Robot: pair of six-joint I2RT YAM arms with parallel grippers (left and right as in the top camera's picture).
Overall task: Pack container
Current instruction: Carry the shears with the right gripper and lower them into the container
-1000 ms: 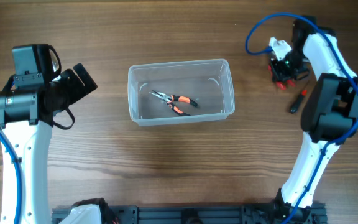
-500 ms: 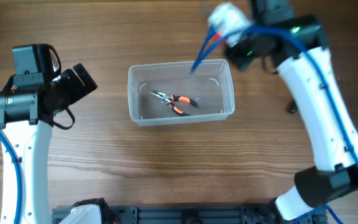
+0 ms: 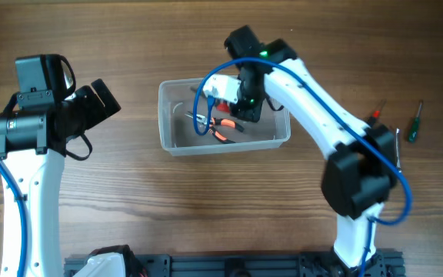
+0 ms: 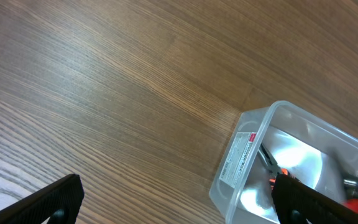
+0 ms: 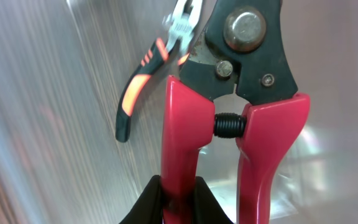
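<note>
The clear plastic container (image 3: 174,142) stands mid-table; its corner also shows in the left wrist view (image 4: 253,134). Orange-handled pliers (image 3: 221,134) lie inside it, also seen in the right wrist view (image 5: 143,81). My right gripper (image 5: 179,202) is shut on one handle of red-handled cutters (image 5: 241,124) and holds them over the inside of the container; from overhead the gripper (image 3: 246,104) is above the tub's right half. My left gripper (image 4: 176,199) is open and empty over bare wood, left of the container.
A green-handled screwdriver (image 3: 414,129) and a red-handled tool (image 3: 375,114) lie on the table at the far right, partly behind my right arm. The container has a white label (image 4: 240,158) on its short wall.
My right arm has swung from the far right of the table leftward with the red cutters and is now over the container. The left arm has not moved.
</note>
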